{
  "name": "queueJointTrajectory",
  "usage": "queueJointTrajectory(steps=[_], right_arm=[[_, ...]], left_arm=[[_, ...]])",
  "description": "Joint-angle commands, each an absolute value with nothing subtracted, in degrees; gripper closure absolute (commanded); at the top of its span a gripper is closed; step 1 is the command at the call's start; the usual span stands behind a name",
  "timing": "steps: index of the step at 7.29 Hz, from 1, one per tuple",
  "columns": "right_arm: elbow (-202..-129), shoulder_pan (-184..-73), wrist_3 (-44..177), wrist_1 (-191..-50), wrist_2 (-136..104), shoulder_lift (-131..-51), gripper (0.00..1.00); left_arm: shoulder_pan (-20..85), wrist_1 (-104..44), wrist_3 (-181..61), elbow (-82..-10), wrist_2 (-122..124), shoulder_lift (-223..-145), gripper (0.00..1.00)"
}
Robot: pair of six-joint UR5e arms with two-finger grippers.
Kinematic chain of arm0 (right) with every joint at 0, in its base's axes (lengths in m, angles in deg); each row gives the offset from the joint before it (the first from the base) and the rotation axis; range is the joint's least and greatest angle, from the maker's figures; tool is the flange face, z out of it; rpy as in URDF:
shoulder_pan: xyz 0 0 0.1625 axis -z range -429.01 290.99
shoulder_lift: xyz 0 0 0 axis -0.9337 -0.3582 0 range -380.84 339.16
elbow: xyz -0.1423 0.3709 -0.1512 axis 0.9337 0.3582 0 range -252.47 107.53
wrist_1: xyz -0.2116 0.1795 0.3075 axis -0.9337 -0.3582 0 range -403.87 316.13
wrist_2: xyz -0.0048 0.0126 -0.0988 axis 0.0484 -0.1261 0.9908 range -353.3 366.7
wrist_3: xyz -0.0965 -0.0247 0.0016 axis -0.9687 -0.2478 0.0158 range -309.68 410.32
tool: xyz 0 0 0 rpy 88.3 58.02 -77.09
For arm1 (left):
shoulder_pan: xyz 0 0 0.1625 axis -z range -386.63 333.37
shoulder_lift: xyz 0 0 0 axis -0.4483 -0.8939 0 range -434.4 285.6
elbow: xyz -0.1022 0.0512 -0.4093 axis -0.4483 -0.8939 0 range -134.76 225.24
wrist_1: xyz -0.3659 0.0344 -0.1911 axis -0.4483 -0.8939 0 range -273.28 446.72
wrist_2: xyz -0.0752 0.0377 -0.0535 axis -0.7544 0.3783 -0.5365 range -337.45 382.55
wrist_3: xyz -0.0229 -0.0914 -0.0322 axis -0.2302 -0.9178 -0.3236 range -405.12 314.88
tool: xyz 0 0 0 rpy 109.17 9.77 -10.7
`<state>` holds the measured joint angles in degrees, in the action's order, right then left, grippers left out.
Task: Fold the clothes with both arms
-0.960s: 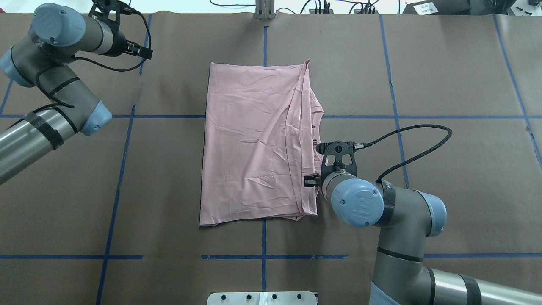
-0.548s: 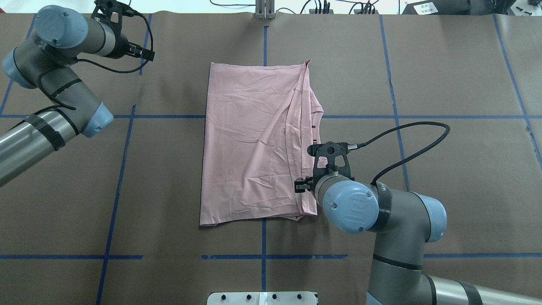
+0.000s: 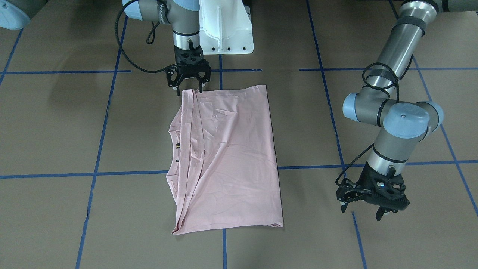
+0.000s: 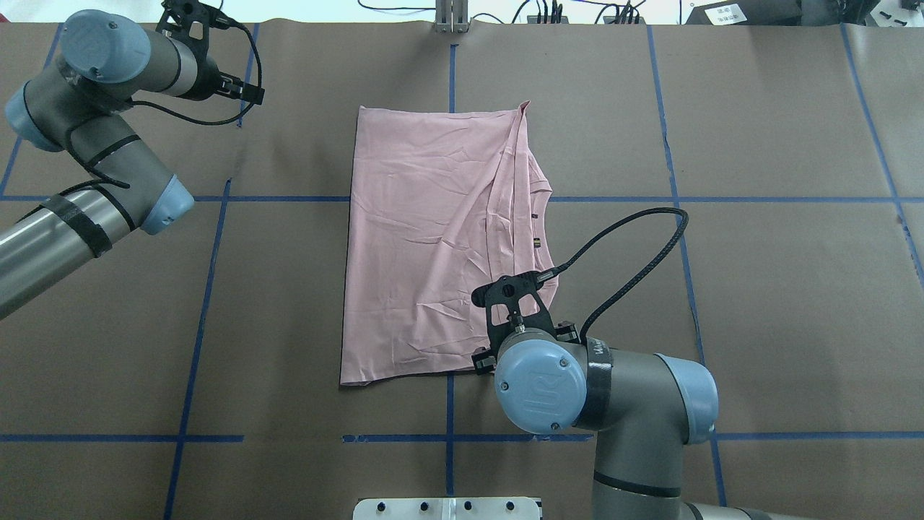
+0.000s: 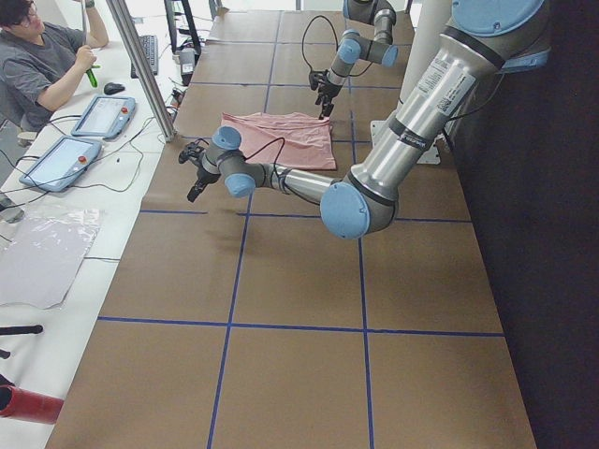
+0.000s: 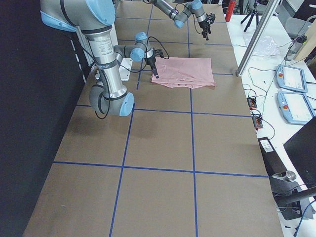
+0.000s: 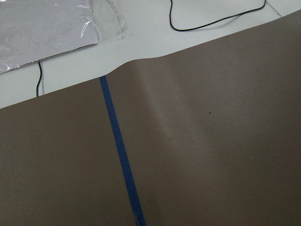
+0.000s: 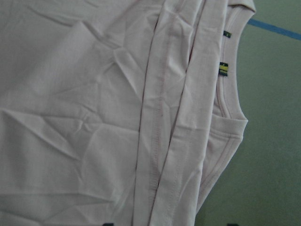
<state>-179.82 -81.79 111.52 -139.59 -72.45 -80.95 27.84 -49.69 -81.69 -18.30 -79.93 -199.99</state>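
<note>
Overhead exterior: right arm (image 4: 543,385) over T-shirt (image 4: 426,231) corner, cables (image 4: 547,13) beyond table (image 4: 779,289).

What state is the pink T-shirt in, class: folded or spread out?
Folded. The T-shirt lies as a narrow rectangle, hemmed edges stacked along one side beside the collar.

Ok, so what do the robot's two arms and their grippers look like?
Both the left arm and the right arm are grey-silver tubes with light blue round joint caps, one marked with a UR logo. Black bands wrap the tubes, and a black cable loops to each wrist. The left gripper and right gripper are black skeletal frames with two fingers each.
</note>
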Motion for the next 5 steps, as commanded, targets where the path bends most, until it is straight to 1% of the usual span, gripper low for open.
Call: queueJointTrajectory(steps=[1, 2, 3, 4, 5], right_arm=[[-178.5, -80.3, 101.2, -140.6, -71.9, -81.0, 0.44], [-178.6, -80.1, 100.3, -142.3, -71.9, -80.9, 0.46], [-178.5, -79.8, 99.6, -142.6, -71.9, -81.0, 0.52], [-178.6, -79.8, 98.8, -142.6, -71.7, -80.9, 0.55], [-178.6, -79.8, 98.6, -142.6, -71.6, -80.8, 0.55]], left_arm=[[27.8, -49.7, -81.7, -18.3, -79.9, -200.0, 0.0], [27.7, -49.7, -81.8, -18.3, -79.9, -200.0, 0.0], [27.7, -49.8, -81.8, -18.3, -79.9, -200.0, 0.0], [27.7, -49.8, -81.8, -18.3, -80.0, -199.7, 0.0], [27.7, -49.9, -81.8, -18.3, -79.9, -199.6, 0.0]])
